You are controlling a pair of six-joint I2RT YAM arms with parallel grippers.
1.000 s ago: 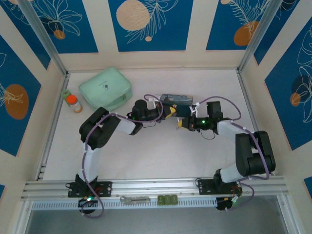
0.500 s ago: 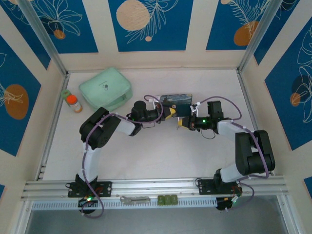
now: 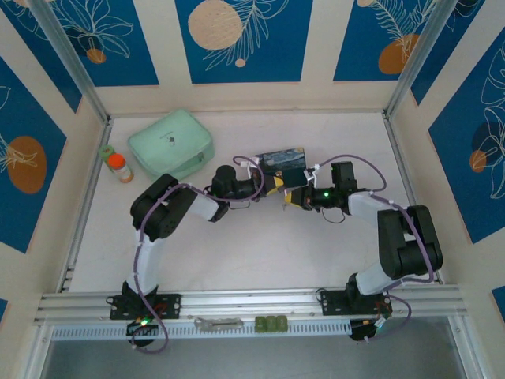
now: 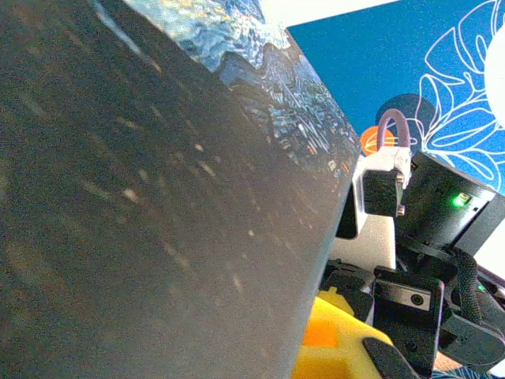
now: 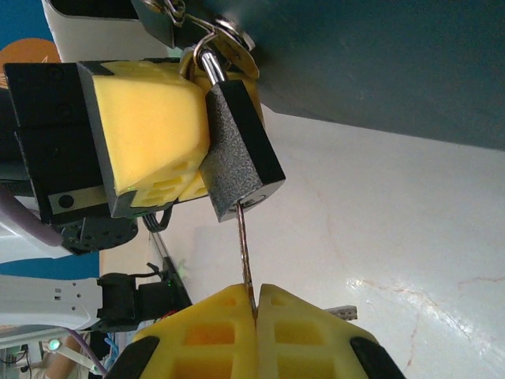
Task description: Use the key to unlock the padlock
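The padlock (image 5: 237, 158), dark and squarish, hangs by its silvery shackle (image 5: 207, 61) from the clasp of the blue starry tin (image 3: 282, 160). My left gripper (image 3: 276, 185) is shut on the padlock, one of its yellow fingers (image 5: 146, 130) pressing against the body. The thin key (image 5: 244, 245) stands with its tip in the keyhole at the padlock's bottom. My right gripper (image 5: 256, 306) is shut on the key's bow. In the left wrist view the tin (image 4: 158, 197) is close up, with a yellow finger (image 4: 339, 343) of my left gripper at the lower edge.
A mint-green pouch (image 3: 171, 144) and a small orange-capped bottle (image 3: 120, 166) sit at the back left. A flat grey metal bar (image 3: 218, 322) and green blocks (image 3: 271, 324) lie on the front rail. The two arms meet mid-table beside the tin.
The right wrist has edged slightly away and to the left. The tin has shifted and tilted a little with the grippers. Both grips are unchanged.
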